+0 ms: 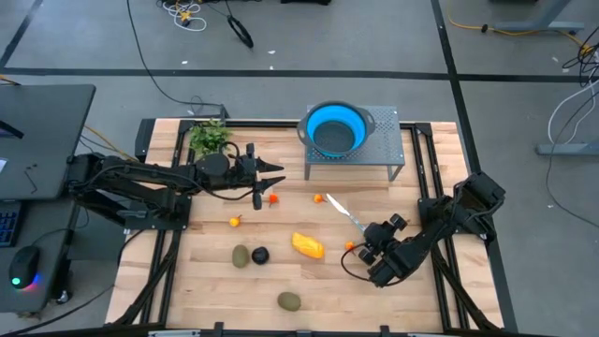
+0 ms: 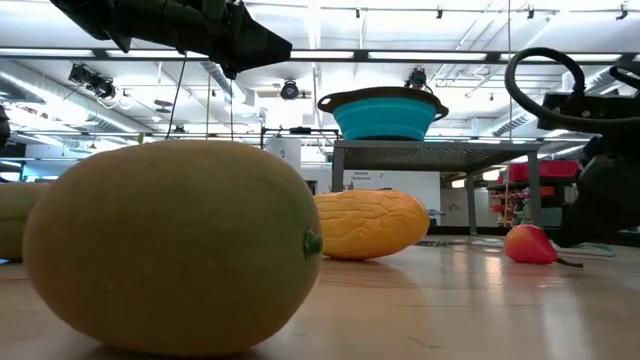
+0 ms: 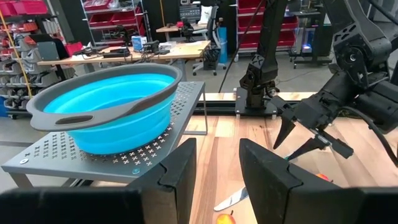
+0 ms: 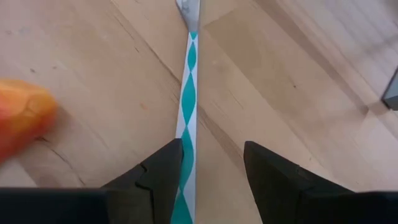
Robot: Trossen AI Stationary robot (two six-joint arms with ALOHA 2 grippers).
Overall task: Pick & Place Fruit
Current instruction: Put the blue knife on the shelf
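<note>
My left gripper is open and raised over the table's far left part; in its wrist view it points past the blue bowl. My right gripper is open and low over the table; in its wrist view it stands over a pale striped strip, beside a tiny orange-red fruit. The yellow-orange fruit, the blackish round one, two olive-green ovals and other tiny orange-red fruits lie on the wood. My right gripper: the striped strip's handle end runs under one finger. I cannot tell whether the finger touches it. The strip lies flat on the table.
The blue bowl sits on a grey perforated stand at the far middle. A leafy green sprig lies at the far left. In the low view an olive-green oval fills the foreground.
</note>
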